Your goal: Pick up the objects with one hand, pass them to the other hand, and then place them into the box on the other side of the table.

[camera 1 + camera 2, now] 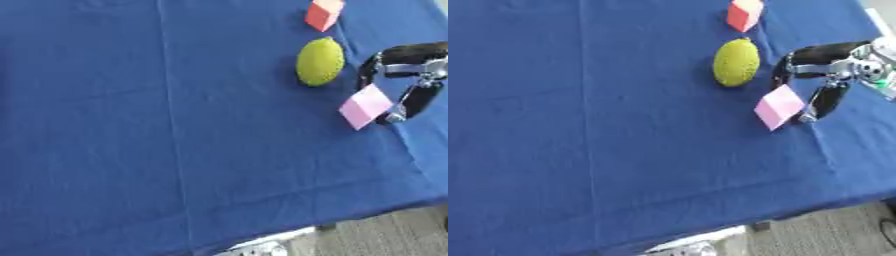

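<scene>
Near edge of the table (105, 200) ran along the bottom of the frame, blue cloth (579, 125) draped over it, grey floor (824, 235) showing at the lower right. A pale whitish thing (262, 245) poked out under the cloth edge at bottom centre, couldn't make out what it was.

Moving up, right side of the frame: my right hand (833, 75) came in from the right edge, black with silver parts. Fingers were curved down toward the cloth, thumb and fingers apart. One fingertip (808, 117) sat right at the edge of the pink block (779, 106), touching or just beside it, I couldn't tell which. The block was tilted, corner down, resting on the cloth. It didn't look pinched or enclosed from these views.

Just above and left of the pink block lay the yellow-green ball (320, 62), oval, on the cloth, near my hand but apart from it.

Farthest, at the top edge right of centre, sat the red block (323, 14), partly cut off by the frame, just above the ball.

My left hand showed in neither view.
</scene>
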Action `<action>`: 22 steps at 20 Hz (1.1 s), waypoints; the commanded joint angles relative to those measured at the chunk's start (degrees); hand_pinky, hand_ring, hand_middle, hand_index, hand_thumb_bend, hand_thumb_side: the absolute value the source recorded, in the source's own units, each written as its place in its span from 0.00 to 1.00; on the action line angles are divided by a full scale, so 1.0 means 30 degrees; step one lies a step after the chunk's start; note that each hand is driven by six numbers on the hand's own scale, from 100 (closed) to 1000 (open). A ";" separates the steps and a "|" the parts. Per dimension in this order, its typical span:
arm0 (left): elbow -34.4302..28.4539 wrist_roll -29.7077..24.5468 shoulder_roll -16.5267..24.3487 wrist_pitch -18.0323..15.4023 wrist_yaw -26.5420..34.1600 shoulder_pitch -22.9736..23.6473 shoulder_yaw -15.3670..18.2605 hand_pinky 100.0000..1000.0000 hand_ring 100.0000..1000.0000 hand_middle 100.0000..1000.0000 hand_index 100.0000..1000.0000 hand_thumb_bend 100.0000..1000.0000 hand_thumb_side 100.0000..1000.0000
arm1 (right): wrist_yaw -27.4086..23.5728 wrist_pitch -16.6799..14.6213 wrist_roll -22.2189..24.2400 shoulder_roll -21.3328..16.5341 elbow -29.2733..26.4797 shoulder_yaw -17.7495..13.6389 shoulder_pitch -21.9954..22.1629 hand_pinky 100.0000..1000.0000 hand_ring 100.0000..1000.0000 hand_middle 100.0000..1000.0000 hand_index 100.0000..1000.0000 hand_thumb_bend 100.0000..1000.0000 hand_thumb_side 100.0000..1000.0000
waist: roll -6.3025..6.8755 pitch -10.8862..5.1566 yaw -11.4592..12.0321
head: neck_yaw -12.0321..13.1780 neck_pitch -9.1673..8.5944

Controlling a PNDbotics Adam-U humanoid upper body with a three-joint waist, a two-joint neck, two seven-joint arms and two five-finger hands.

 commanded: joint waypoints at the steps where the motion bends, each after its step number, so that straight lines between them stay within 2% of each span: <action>1: -0.0313 0.0042 0.0625 -0.0015 -0.0134 -0.0226 0.0094 0.85 0.84 0.80 0.85 0.36 0.75 | -0.0407 0.0180 -0.0044 -0.0929 -0.0278 -0.0421 -0.0131 0.83 0.67 0.57 0.56 0.31 0.00 | -0.0062 -0.0533 0.0006 | 0.0016 0.0042; 5: -0.0329 0.0048 0.0651 -0.0019 -0.0131 -0.0228 0.0099 0.85 0.84 0.80 0.85 0.36 0.74 | -0.0999 0.0404 -0.0089 -0.0949 -0.0489 -0.0529 -0.0115 0.83 0.65 0.53 0.51 0.28 0.00 | -0.0074 -0.0553 -0.0010 | 0.0139 -0.0007; 17: -0.0379 0.0075 0.0754 -0.0042 -0.0090 -0.0177 0.0120 0.85 0.84 0.80 0.85 0.37 0.74 | -0.2550 0.1020 -0.0051 -0.1052 -0.1147 -0.1003 0.0200 0.82 0.63 0.50 0.49 0.24 0.00 | -0.0041 -0.0629 -0.0149 | 0.0406 -0.0045; 22: -0.0423 0.0072 0.0817 -0.0045 -0.0065 -0.0142 0.0127 0.85 0.84 0.80 0.85 0.37 0.74 | -0.4064 0.1471 -0.0328 -0.0974 -0.1703 -0.1295 0.0429 0.81 0.62 0.49 0.49 0.22 0.00 | -0.0027 -0.0640 -0.0197 | 0.0622 -0.0121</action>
